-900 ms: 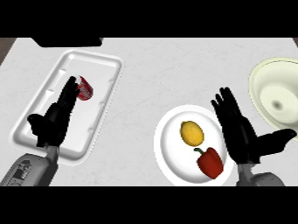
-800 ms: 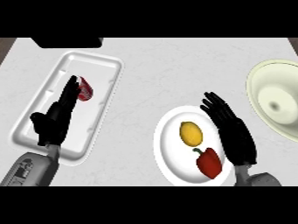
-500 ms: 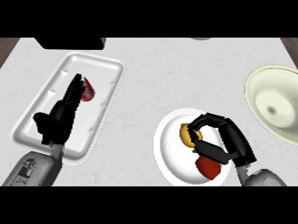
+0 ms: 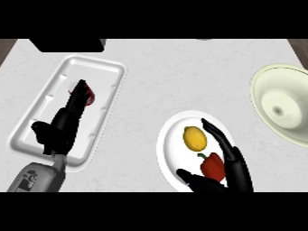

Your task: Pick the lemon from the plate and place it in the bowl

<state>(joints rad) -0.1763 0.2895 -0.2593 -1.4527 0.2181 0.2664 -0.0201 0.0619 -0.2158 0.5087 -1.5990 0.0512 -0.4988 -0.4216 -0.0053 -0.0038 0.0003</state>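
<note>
Two things lie on the white plate point(image 4: 168, 149) near the tabletop's front edge: the lemon point(image 4: 195, 138) and a red pepper point(image 4: 212, 166). Just beside them, the right robot hand point(image 4: 231, 163) is released, fingers straight. The bowl point(image 4: 291, 104) sits at the right edge. Over a white tray point(image 4: 106, 74) at the left, the left robot hand point(image 4: 64, 125) rests, fingers straight.

You are looking steeply down at a kitchen counter point(image 4: 156, 67) with a pale, marbled top. Tableware and food mark it as one: a white plate point(image 4: 170, 155) bearing a lemon point(image 4: 195, 137) and a red pepper point(image 4: 212, 167), a cream bowl point(image 4: 291, 106), and a white tray point(image 4: 106, 74).
</note>
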